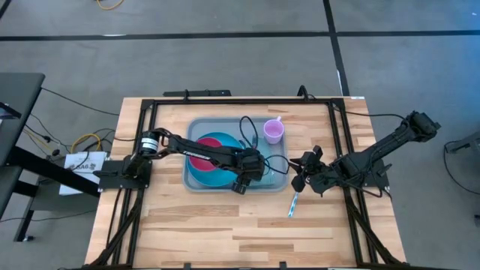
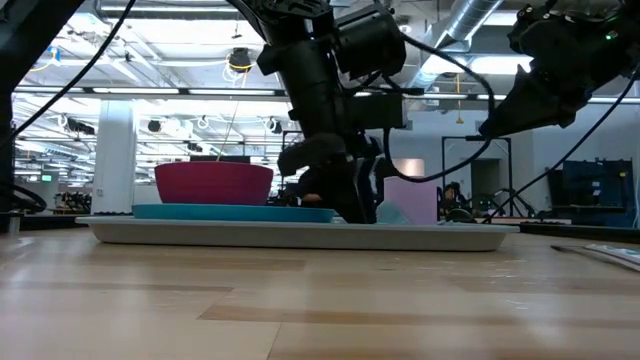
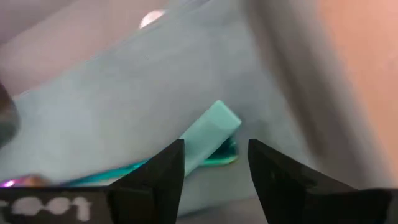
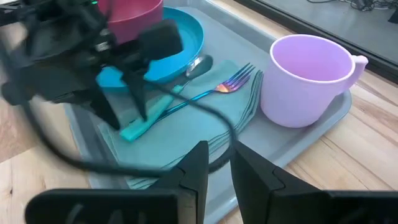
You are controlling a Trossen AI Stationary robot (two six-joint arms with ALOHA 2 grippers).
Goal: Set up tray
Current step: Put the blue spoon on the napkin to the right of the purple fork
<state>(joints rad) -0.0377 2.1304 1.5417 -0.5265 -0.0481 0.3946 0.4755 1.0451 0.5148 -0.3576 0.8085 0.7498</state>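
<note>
Napkin and fork mostly hidden under left arm in the high view; utensil on desk too small to be identified; tray blurred in left wrist view; fork handle end covered by left pincer

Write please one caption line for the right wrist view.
Left pincer open above teal-handled spoon on napkin, in tray.

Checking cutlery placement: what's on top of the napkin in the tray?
An iridescent fork lies on the napkin, with a teal-handled spoon. The left gripper hides part of the handle.
</note>
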